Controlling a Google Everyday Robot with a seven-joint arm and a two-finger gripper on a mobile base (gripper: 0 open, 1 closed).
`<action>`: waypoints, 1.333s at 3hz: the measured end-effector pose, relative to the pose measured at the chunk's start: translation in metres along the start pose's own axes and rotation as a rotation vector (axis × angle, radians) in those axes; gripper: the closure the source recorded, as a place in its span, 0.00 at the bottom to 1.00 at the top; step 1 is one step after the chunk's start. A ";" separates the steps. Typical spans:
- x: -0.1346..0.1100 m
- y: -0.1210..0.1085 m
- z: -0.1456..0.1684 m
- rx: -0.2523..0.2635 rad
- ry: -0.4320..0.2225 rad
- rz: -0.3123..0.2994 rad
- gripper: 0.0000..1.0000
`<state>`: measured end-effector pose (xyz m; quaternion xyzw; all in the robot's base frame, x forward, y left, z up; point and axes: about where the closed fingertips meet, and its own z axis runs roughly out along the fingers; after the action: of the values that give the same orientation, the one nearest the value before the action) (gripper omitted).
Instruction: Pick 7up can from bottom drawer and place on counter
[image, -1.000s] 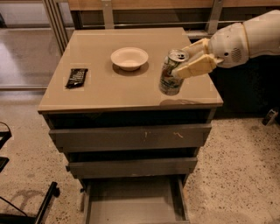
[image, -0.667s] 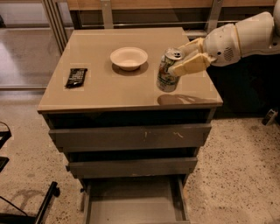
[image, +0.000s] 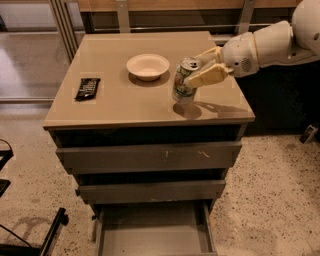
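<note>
Arm (image: 272, 42) shell: we log smooth white rounded casing.
Wrist: white, with a small perforated grille.
Tool (image: 196, 69): two tan wedge fingers (image: 210, 76), clasping the 7up can (image: 183, 85) on the bench's (image: 120, 102) right side.

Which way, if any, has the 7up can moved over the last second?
Yes. The 7up can, held by the gripper at the right of the counter, has shifted left toward the bowl.

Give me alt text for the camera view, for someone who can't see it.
The gripper grips the upright 7up can at the right of the counter, beside a cream bowl; a dark packet lies at left. Below, the bottom drawer stands open.
</note>
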<state>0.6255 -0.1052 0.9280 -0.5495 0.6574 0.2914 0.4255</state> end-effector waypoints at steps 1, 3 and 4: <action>0.005 -0.007 0.008 -0.011 0.029 0.019 1.00; 0.018 -0.013 0.015 -0.039 0.076 0.092 1.00; 0.023 -0.014 0.017 -0.049 0.081 0.112 1.00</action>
<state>0.6421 -0.1047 0.9015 -0.5332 0.6965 0.3082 0.3681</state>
